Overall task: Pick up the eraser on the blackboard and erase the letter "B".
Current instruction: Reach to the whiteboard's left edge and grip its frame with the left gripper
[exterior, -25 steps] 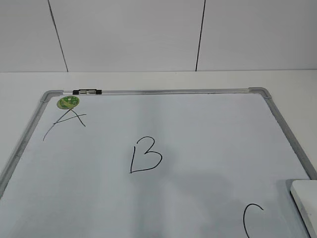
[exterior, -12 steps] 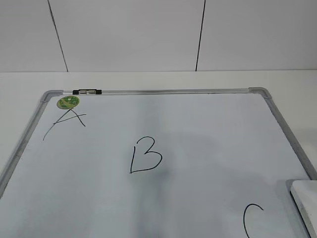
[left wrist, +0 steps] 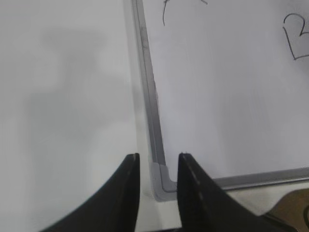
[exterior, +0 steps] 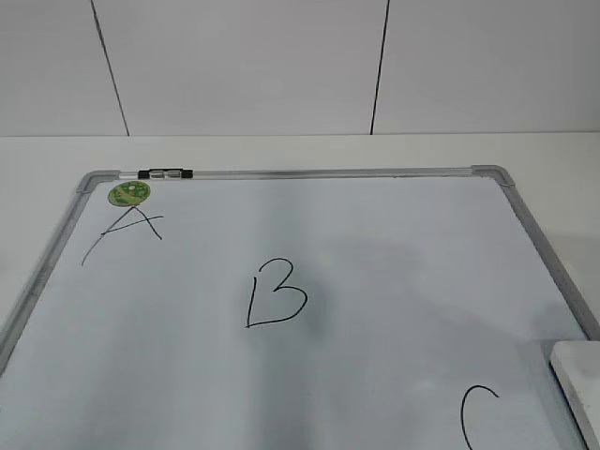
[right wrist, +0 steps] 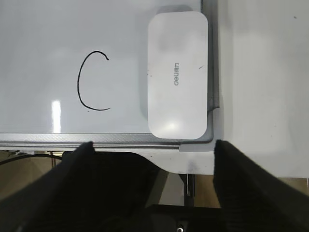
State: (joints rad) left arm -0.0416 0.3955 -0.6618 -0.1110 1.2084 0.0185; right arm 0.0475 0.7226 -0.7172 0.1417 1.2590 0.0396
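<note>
While we look across the blackboard [exterior: 394, 272], the letter "B" [exterior: 275, 295] sits mid-board and the eraser [exterior: 579, 375] lies at its right edge. Our left gripper [left wrist: 155, 166] hangs narrowly parted and empty over a board corner. Our right gripper [right wrist: 149, 150] spreads wide, empty, above the eraser [right wrist: 177, 72].

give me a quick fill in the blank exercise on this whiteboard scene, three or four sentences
1. The eraser lies flat at the board's near right corner, right beside the letter ____.
2. The small round magnet sitting just above the letter "A" is ____ in colour.
3. The letter "B" on the blackboard is ____ erased.
4. The right pincer is wide ____, with the eraser lying on the board below its fingers.

Missing words: C; green; not yet; open
</note>
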